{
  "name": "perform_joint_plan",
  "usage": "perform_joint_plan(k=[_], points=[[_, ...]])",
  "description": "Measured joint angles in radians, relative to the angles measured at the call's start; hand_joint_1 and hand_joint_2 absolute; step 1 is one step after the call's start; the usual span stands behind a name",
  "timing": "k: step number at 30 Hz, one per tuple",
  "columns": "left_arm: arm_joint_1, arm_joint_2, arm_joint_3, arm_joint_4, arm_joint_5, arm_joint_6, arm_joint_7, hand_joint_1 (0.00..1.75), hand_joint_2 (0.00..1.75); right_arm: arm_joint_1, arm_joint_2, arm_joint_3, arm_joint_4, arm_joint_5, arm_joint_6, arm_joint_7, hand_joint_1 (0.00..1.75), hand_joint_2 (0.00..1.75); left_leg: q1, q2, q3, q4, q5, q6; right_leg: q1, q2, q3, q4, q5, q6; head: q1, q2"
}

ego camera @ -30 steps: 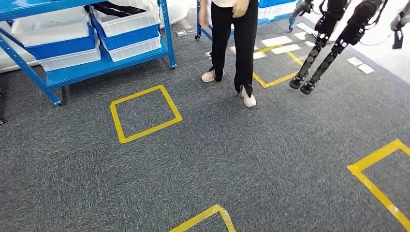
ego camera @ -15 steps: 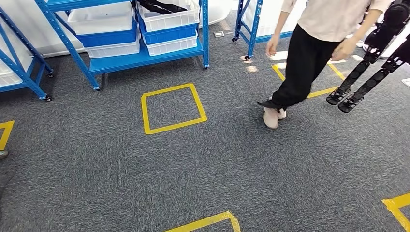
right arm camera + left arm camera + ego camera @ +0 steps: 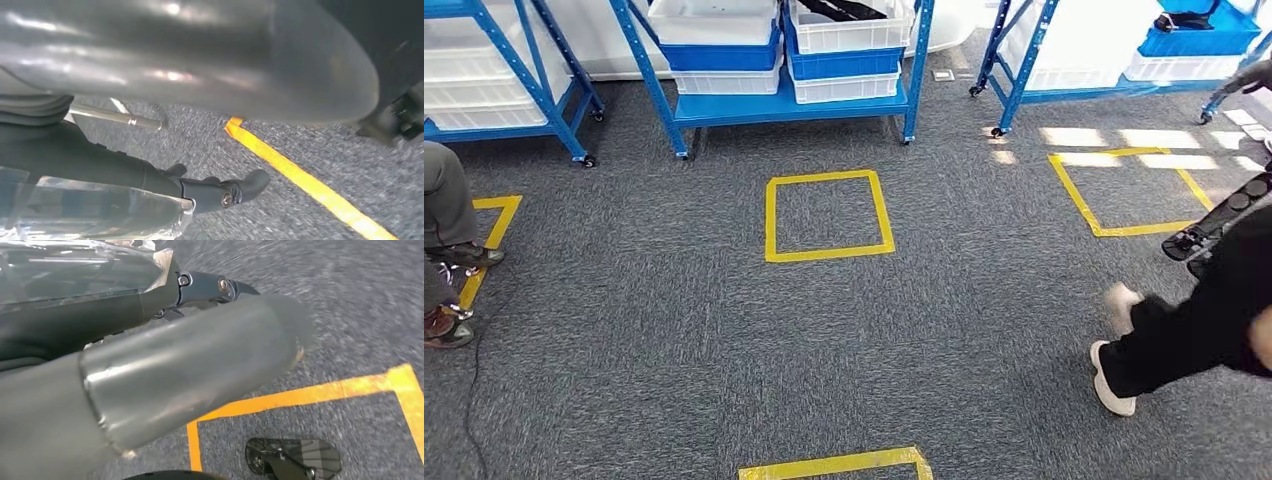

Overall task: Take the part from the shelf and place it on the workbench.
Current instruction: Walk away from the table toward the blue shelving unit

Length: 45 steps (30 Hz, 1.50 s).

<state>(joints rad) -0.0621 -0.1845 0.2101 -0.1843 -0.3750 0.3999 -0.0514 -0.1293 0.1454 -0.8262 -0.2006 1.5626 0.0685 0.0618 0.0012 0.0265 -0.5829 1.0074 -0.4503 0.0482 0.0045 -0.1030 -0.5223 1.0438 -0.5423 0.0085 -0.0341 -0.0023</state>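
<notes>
A blue shelf rack stands straight ahead across the carpet, with blue and white bins on its lowest level. Dark parts lie in the white top bin on the right side of that rack. My left hand hangs over the carpet in the left wrist view, its thick grey thumb and a dark finger stretched out with nothing in them. My right hand hangs the same way in the right wrist view, one dark finger extended, holding nothing.
A yellow taped square marks the floor before the rack. More blue racks stand to either side. A person in dark trousers strides past at right, near another robot's feet. Someone's shoes rest at left.
The camera has swung left, so the rack and yellow square now sit at centre. The person has walked from beside the rack to the lower right.
</notes>
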Motion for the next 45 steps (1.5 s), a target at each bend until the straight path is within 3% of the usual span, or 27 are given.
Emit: perform_joint_plan(k=[2, 3, 5, 6, 8, 9, 11, 13, 15, 16, 21, 25, 28, 30, 32, 34, 35, 37, 38, 39, 40, 42, 44, 45], points=[[-0.001, -0.002, 0.000, 0.000, 0.000, 0.000, -0.002, 0.00, 0.00, 0.003, -0.001, 0.002, 0.000, 0.000, -0.001, -0.001, 0.00, 0.00, 0.005, -0.024, 0.003, -0.008, 0.009, 0.008, -0.007, 0.066, -0.048, 0.106, -0.049, -0.002, 0.004, 0.000], [-0.002, -0.003, 0.001, 0.000, 0.000, 0.000, -0.002, 0.00, 0.00, 0.005, -0.002, 0.002, 0.000, 0.000, -0.003, -0.001, 0.00, 0.00, 0.007, -0.036, 0.002, -0.008, 0.012, 0.010, -0.011, 0.085, -0.082, 0.174, -0.074, -0.003, 0.005, 0.000], [-0.001, -0.004, 0.002, 0.000, 0.000, 0.000, -0.003, 0.00, 0.00, 0.009, -0.004, 0.002, 0.000, -0.002, -0.010, -0.002, 0.00, 0.00, 0.007, -0.059, 0.001, -0.007, 0.012, 0.010, -0.018, 0.097, -0.125, 0.248, -0.086, 0.010, 0.007, 0.000], [0.001, -0.005, 0.004, 0.000, 0.001, 0.000, -0.003, 0.00, 0.00, 0.009, -0.005, 0.002, 0.000, -0.002, -0.014, -0.003, 0.00, 0.00, 0.008, -0.068, 0.002, -0.006, 0.012, 0.007, -0.022, 0.098, -0.121, 0.226, -0.067, 0.022, 0.007, 0.000], [0.003, -0.005, 0.008, 0.000, 0.001, -0.001, -0.007, 0.00, 0.00, 0.009, -0.007, 0.002, 0.000, -0.001, -0.018, -0.003, 0.00, 0.00, 0.011, -0.080, 0.003, -0.001, 0.009, -0.002, -0.034, 0.101, -0.072, 0.096, -0.002, 0.049, 0.007, 0.000], [0.003, -0.005, 0.009, 0.000, 0.001, -0.003, -0.011, 0.00, 0.00, 0.008, -0.007, 0.003, 0.000, -0.001, -0.019, -0.003, 0.00, 0.00, 0.010, -0.084, 0.002, 0.003, 0.006, -0.010, -0.036, 0.104, -0.049, 0.034, 0.023, 0.053, 0.009, 0.000], [0.002, -0.004, 0.011, 0.000, 0.004, -0.007, -0.025, 0.00, 0.00, 0.008, -0.006, 0.004, 0.000, 0.000, -0.016, -0.003, 0.00, 0.00, 0.006, -0.087, -0.001, 0.009, -0.003, -0.022, -0.037, 0.109, -0.029, -0.021, 0.045, 0.042, 0.008, 0.000], [0.002, -0.005, 0.013, 0.000, 0.006, -0.008, -0.040, 0.00, 0.00, 0.008, -0.004, 0.005, 0.001, 0.000, -0.013, -0.003, 0.00, 0.00, 0.006, -0.086, -0.001, 0.010, -0.006, -0.009, -0.036, 0.110, -0.026, -0.023, 0.050, 0.026, 0.005, 0.000], [0.003, -0.005, 0.015, 0.000, 0.006, -0.006, -0.049, 0.00, 0.00, 0.009, -0.002, 0.007, 0.001, 0.000, -0.012, -0.003, 0.00, 0.00, 0.008, -0.084, -0.002, 0.009, -0.003, 0.010, -0.032, 0.110, -0.025, -0.023, 0.054, 0.020, 0.005, 0.000], [0.003, -0.005, 0.015, 0.000, 0.006, -0.005, -0.053, 0.00, 0.00, 0.010, -0.002, 0.008, 0.001, 0.000, -0.011, -0.003, 0.00, 0.00, 0.009, -0.084, -0.002, 0.007, -0.002, 0.013, -0.030, 0.110, -0.026, -0.023, 0.055, 0.018, 0.005, 0.000], [0.002, -0.005, 0.021, 0.000, 0.011, -0.007, -0.100, 0.00, 0.00, 0.010, -0.001, 0.015, 0.001, 0.000, 0.001, -0.003, 0.00, 0.00, 0.011, -0.083, 0.000, 0.005, 0.000, 0.004, -0.032, 0.110, -0.026, -0.023, 0.054, 0.016, 0.005, 0.000], [0.001, -0.004, 0.025, 0.000, 0.015, 0.004, -0.111, 0.00, 0.00, 0.009, 0.004, 0.023, 0.001, 0.000, 0.004, -0.003, 0.00, 0.00, 0.008, -0.083, -0.001, 0.003, -0.005, 0.007, -0.035, 0.110, -0.024, -0.025, 0.056, 0.018, 0.005, 0.000], [0.001, -0.004, 0.027, 0.000, 0.017, 0.012, -0.113, 0.00, 0.00, 0.009, 0.005, 0.027, 0.001, 0.000, 0.004, -0.002, 0.00, 0.00, 0.008, -0.085, 0.013, -0.029, -0.007, 0.016, -0.030, 0.109, -0.017, -0.008, 0.076, 0.036, 0.005, 0.000], [0.001, -0.004, 0.029, 0.000, 0.018, 0.014, -0.114, 0.00, 0.00, 0.006, 0.004, 0.029, 0.001, 0.000, 0.005, -0.001, 0.00, 0.00, 0.012, -0.085, 0.033, -0.046, -0.008, 0.018, -0.029, 0.108, -0.041, 0.039, 0.048, 0.034, 0.009, 0.000], [0.001, -0.006, 0.032, 0.000, 0.019, 0.015, -0.115, 0.00, 0.00, 0.004, 0.001, 0.029, 0.001, 0.000, 0.005, -0.001, 0.00, 0.00, 0.014, -0.083, 0.042, -0.048, -0.009, 0.015, -0.031, 0.107, -0.100, 0.144, -0.010, 0.030, 0.014, 0.000], [0.003, -0.007, 0.035, 0.000, 0.019, 0.016, -0.114, 0.00, 0.00, 0.006, -0.002, 0.030, 0.001, 0.000, 0.006, -0.001, 0.00, 0.00, 0.015, -0.082, 0.046, -0.047, -0.013, 0.009, -0.036, 0.107, -0.145, 0.222, -0.040, 0.046, 0.015, 0.000], [0.005, -0.007, 0.036, 0.000, 0.019, 0.017, -0.114, 0.00, 0.00, 0.007, -0.003, 0.030, 0.001, 0.000, 0.006, 0.000, 0.00, 0.00, 0.018, -0.083, 0.050, -0.045, -0.016, 0.004, -0.039, 0.107, -0.143, 0.214, -0.031, 0.059, 0.016, 0.000], [0.008, -0.008, 0.039, 0.000, 0.019, 0.020, -0.114, 0.00, 0.00, 0.009, -0.007, 0.031, 0.001, 0.000, 0.006, 0.000, 0.00, 0.00, 0.027, -0.087, 0.059, -0.036, -0.028, -0.015, -0.050, 0.108, -0.092, 0.099, 0.023, 0.087, 0.016, 0.000], [0.008, -0.006, 0.040, 0.000, 0.019, 0.021, -0.113, 0.00, 0.00, 0.010, -0.006, 0.031, 0.002, 0.000, 0.006, 0.000, 0.00, 0.00, 0.030, -0.089, 0.062, -0.028, -0.036, -0.027, -0.052, 0.115, -0.071, 0.045, 0.042, 0.094, 0.020, 0.000], [0.007, -0.005, 0.041, 0.000, 0.019, 0.021, -0.113, 0.00, 0.00, 0.010, -0.007, 0.031, 0.003, 0.000, 0.007, 0.000, 0.00, 0.00, 0.031, -0.090, 0.062, -0.018, -0.044, -0.039, -0.051, 0.119, -0.056, 0.007, 0.050, 0.087, 0.024, 0.000], [0.007, -0.005, 0.041, 0.000, 0.019, 0.022, -0.112, 0.00, 0.00, 0.010, -0.006, 0.031, 0.004, 0.000, 0.008, 0.000, 0.00, 0.00, 0.031, -0.092, 0.060, -0.009, -0.051, -0.048, -0.050, 0.123, -0.052, -0.003, 0.048, 0.072, 0.024, 0.000], [0.005, -0.005, 0.041, 0.000, 0.019, 0.023, -0.111, 0.00, 0.00, 0.011, -0.007, 0.032, 0.005, 0.000, 0.010, 0.001, 0.00, 0.00, 0.031, -0.093, 0.057, 0.002, -0.058, -0.057, -0.047, 0.120, -0.049, 0.004, 0.040, 0.034, 0.020, 0.000], [0.004, -0.005, 0.042, 0.000, 0.019, 0.024, -0.110, 0.00, 0.00, 0.014, -0.006, 0.033, 0.005, 0.000, 0.010, 0.001, 0.00, 0.00, 0.035, -0.074, 0.039, 0.040, -0.053, -0.060, -0.045, 0.115, -0.039, 0.003, 0.037, 0.018, 0.013, 0.000], [0.003, -0.005, 0.042, 0.000, 0.019, 0.025, -0.110, 0.00, 0.00, 0.014, -0.006, 0.033, 0.005, 0.000, 0.010, 0.001, 0.00, 0.00, 0.036, -0.060, 0.011, 0.084, -0.054, -0.061, -0.044, 0.112, -0.032, 0.003, 0.033, 0.012, 0.011, 0.000]])
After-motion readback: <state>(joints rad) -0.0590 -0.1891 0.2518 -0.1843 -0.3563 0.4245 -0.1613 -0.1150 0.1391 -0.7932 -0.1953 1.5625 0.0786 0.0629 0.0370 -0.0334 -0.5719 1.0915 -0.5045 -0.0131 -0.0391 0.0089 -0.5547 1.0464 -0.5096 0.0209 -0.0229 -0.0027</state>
